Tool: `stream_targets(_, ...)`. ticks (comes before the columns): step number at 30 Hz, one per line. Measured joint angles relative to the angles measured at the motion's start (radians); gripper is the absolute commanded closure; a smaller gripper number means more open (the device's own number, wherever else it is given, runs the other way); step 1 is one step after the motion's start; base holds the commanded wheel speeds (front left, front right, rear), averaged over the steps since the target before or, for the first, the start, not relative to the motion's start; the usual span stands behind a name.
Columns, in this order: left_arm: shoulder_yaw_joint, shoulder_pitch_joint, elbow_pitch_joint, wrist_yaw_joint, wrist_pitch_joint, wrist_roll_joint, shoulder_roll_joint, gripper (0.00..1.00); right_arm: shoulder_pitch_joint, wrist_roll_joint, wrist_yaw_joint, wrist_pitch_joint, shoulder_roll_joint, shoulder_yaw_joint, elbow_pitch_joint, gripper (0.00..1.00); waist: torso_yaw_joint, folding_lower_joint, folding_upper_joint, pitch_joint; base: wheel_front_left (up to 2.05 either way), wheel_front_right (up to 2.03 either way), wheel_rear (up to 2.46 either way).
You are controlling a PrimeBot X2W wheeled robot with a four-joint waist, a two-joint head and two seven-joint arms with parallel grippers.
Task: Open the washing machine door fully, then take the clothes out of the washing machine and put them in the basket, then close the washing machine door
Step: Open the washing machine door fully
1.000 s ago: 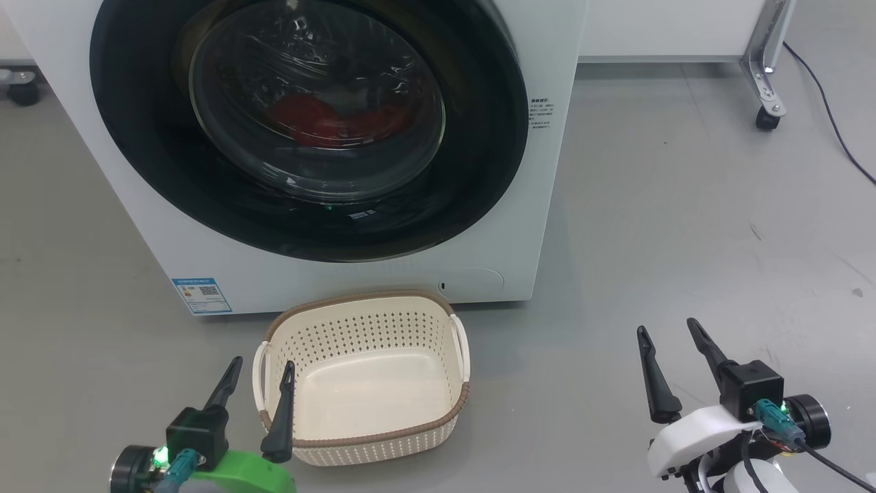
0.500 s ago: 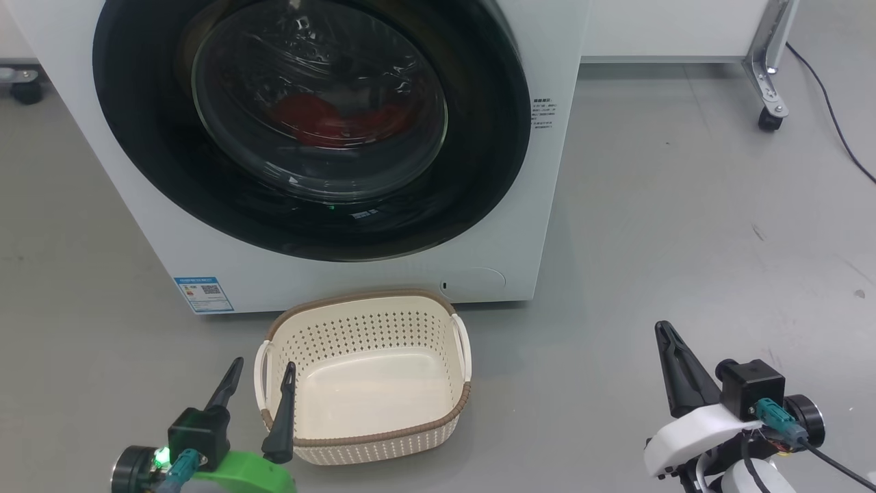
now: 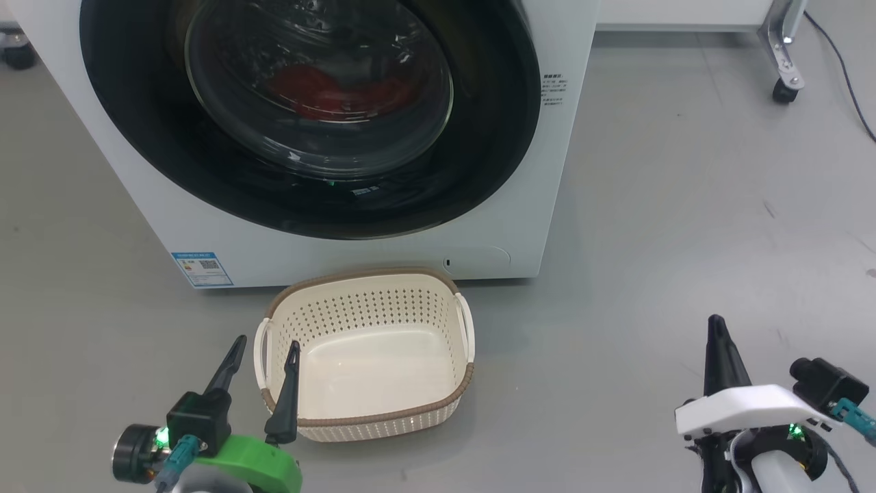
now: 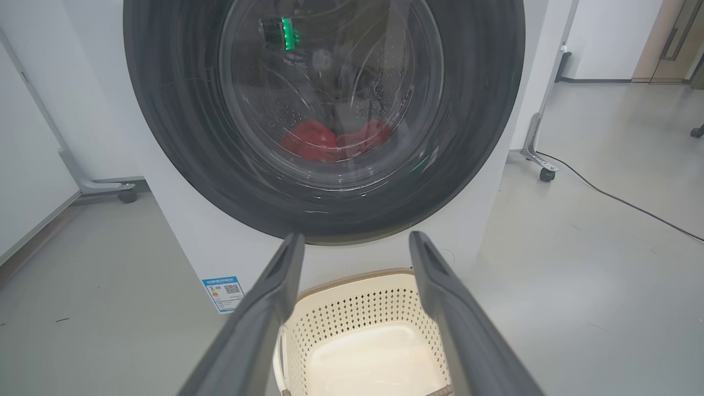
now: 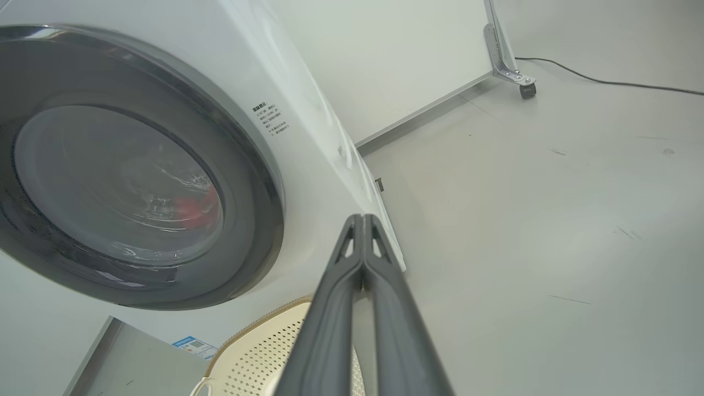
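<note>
Looking like step one for us: washing machine door (image 3: 308, 116) at upper left is shut with the clothes (image 3: 328, 89) behind it, basket (image 3: 369, 421) empty at lower centre, left gripper (image 3: 267, 341) spread, right gripper (image 3: 716, 323) pressed together at lower right, so next we'd hook the door's edge.

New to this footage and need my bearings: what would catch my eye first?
The huge black door, shut on the white washer, dominates the top of the head view, red clothes showing through its glass. Below it on the floor sits an empty cream basket, the open left gripper beside it.
</note>
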Motion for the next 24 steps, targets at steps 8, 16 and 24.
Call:
stream_targets(8,0.0,-0.057,-0.038,-0.008,0.0,0.016,-0.008,0.0,-0.123,0.331,0.023,0.106,0.002,-0.084,0.017,1.0,0.011,0.0,0.0,0.077,0.0,0.0,0.0)
stream_targets(16,-0.002,-0.116,-0.066,-0.018,-0.001,0.02,-0.018,0.0,-0.289,0.659,0.024,0.241,-0.003,-0.147,0.03,1.0,0.033,0.0,0.0,0.162,0.0,0.0,0.0)
stream_targets(24,-0.002,-0.16,-0.092,-0.034,-0.001,0.024,-0.025,0.0,-0.448,0.784,0.019,0.354,-0.007,-0.195,0.052,1.0,0.056,0.0,0.0,0.235,0.0,0.0,0.0)
